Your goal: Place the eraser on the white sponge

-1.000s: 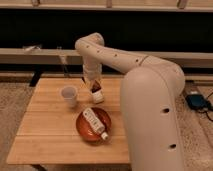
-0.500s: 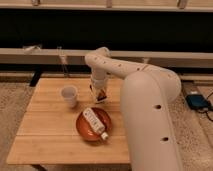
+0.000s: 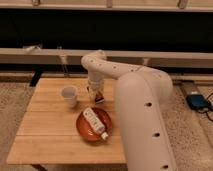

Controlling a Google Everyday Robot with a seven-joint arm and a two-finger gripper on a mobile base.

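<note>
Reaching down over the table (image 3: pixel 45 125), arm bent, end effector (image 3: pixel 94 94) pinching the eraser (image 3: pixel 98 97).

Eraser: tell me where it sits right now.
In the camera view the eraser is at the shut gripper, over the table's far-centre, right of the white cup.

Arm (image 3: pixel 142 115): thick white segment fills the lower right of the frame, rising from the bottom edge. Bends at mid-frame, runs left to an elbow just left of centre, then drops downward. Gripper (image 3: pixel 95 94) points down, slightly left of frame centre. Fingers closed.
</note>
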